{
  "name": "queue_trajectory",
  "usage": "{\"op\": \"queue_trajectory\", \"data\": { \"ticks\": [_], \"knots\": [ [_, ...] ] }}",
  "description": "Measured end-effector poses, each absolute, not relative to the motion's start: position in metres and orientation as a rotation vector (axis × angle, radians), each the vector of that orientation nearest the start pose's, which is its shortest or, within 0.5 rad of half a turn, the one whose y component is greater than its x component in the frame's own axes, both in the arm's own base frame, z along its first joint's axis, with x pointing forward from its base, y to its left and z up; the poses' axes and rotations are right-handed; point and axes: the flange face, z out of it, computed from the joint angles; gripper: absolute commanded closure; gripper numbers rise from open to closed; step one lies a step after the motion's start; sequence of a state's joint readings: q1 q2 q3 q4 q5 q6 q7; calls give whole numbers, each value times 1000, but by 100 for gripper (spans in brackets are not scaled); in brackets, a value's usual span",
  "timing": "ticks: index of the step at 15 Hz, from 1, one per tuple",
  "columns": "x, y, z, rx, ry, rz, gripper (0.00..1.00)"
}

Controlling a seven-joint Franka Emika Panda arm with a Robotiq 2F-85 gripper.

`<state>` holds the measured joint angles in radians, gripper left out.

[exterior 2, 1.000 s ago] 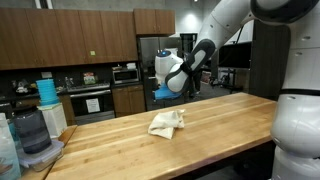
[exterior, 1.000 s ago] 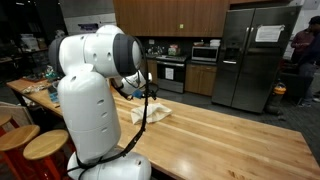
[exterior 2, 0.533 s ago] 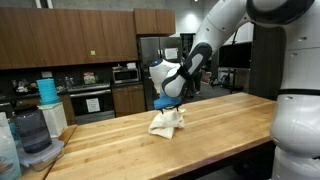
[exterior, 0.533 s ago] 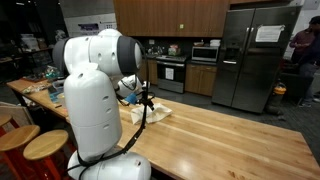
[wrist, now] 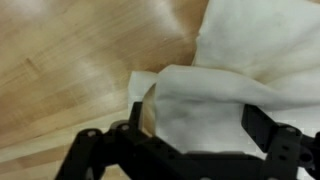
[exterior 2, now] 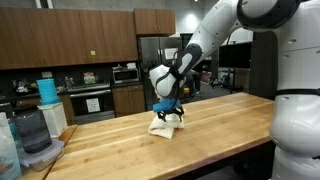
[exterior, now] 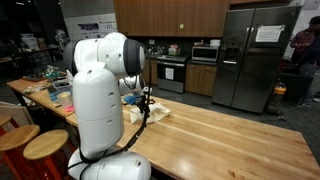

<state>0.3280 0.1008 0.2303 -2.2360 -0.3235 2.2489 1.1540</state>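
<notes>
A crumpled white cloth (exterior 2: 166,123) lies on the wooden countertop (exterior 2: 220,120), also seen as the cloth (exterior: 152,112) behind the arm. My gripper (exterior 2: 167,110) has come down right onto it, jaws wide open. In the wrist view the cloth (wrist: 230,90) fills the space between the two black fingers (wrist: 262,128), and the gripper (wrist: 195,125) straddles a raised fold. The fingers have not shut on the fabric.
The wooden countertop (exterior: 230,140) stretches long. At one end stand stacked containers (exterior 2: 35,130). Behind are a stove (exterior: 170,75), a microwave (exterior: 205,53) and a steel refrigerator (exterior: 250,60). Wooden stools (exterior: 30,145) stand by the robot base.
The arm has swung down and across from above the counter until the open gripper sits on the cloth. The cloth has not moved.
</notes>
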Motion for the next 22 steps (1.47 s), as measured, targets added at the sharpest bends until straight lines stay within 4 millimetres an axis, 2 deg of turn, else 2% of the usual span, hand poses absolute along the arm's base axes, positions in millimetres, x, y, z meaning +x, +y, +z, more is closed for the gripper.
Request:
{"op": "queue_trajectory", "data": {
  "ticks": [6,9,12,15,17,22],
  "knots": [
    [476,275,302,-3040,525,221,0],
    [486,278,295,-2894,438,355,0],
    [488,285,298,-2792,314,418,0],
    [490,291,312,-2845,217,325,0],
    [488,295,329,-2918,141,212,0],
    [462,305,397,-3054,-14,-140,0]
  ]
}}
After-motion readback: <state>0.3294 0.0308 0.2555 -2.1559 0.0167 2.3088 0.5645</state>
